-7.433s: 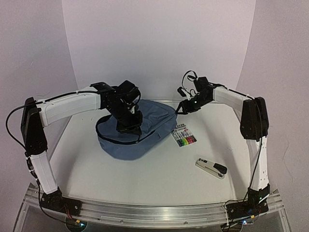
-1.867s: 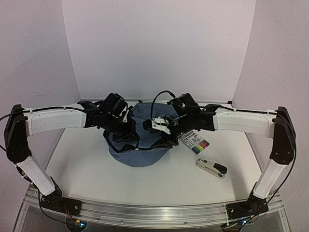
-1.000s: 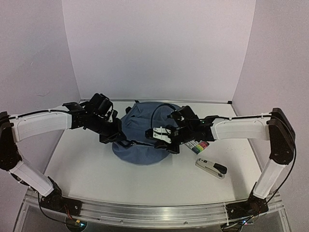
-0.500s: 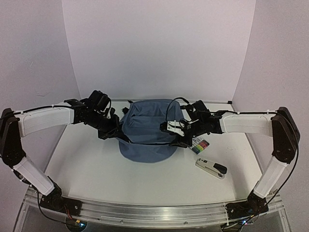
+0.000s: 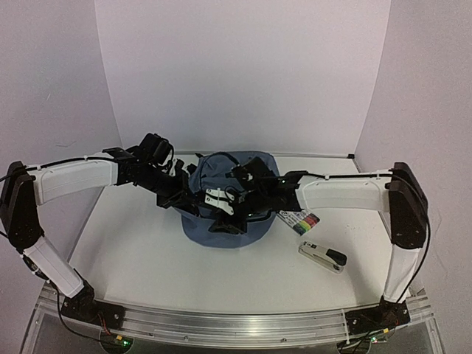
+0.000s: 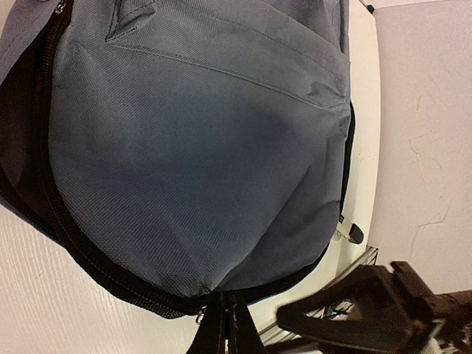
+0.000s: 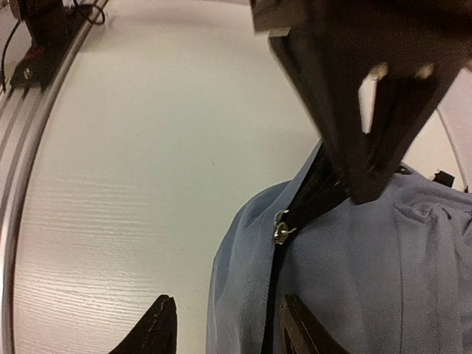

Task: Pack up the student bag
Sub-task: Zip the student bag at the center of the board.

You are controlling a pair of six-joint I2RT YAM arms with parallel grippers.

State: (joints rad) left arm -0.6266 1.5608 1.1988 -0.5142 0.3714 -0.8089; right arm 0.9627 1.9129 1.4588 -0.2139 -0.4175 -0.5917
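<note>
Moved: since half a second ago our right claw point(image 7: 230, 328) has crossed from the student bag's point(image 5: 232, 237) right side to its near-left rim. The bag itself sits much where it was.
Student bag: it lies in the middle of the white surface point(image 5: 140, 251), between our two arms, with its slate-blue panel facing up.
Left claw point(image 6: 225, 328): clenched, with the fingers pinched together on the bag's black zipper rim at its left edge.
Right claw: closing, with the fingers still apart, one on each side of the bag's zipper line, just beside the left claw. We cannot tell whether they touch the fabric.
Zipper pull point(image 7: 280, 229): a small metal tab on the bag's rim, between the two claws.
Marker pack point(image 5: 301, 220): just beside the bag's right edge, partly under our right arm.
Stapler point(image 5: 322, 256): to the near-right of the bag, apart from it.
</note>
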